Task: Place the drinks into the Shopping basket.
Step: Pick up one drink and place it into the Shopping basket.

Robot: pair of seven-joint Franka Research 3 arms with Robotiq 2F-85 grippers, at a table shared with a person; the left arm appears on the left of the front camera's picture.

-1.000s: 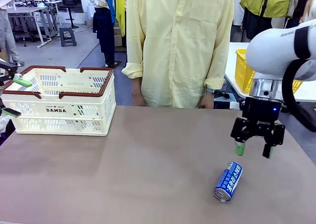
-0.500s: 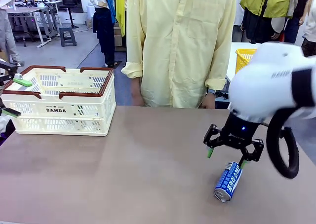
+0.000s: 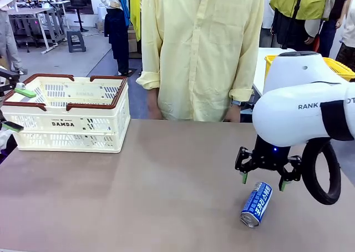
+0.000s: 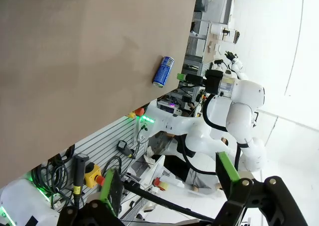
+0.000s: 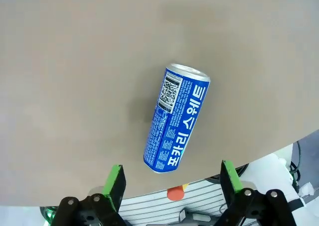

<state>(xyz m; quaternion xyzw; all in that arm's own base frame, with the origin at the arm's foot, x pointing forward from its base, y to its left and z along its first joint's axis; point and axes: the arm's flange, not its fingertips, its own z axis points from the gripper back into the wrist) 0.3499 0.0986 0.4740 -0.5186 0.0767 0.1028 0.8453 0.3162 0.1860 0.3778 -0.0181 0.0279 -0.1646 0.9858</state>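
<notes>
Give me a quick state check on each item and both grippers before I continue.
blue-and-white can: lying on its side on the table, not gripped.
Shopping basket: upright at the table's far left, handles folded down; no can visible inside.
right gripper: open, poised just above the can's far end.
left gripper: open, holding nothing, off by the basket's left side.
table: carries the can and the basket.

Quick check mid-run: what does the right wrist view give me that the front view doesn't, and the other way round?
Right wrist alone: a close look at the barcode and silver end of the blue-and-white can, which lies ahead of the open fingers. Front alone: the Shopping basket at the table's far left, the person in a yellow shirt, the left gripper by the basket. Both: the can lying on the table, the open right gripper over it.
</notes>
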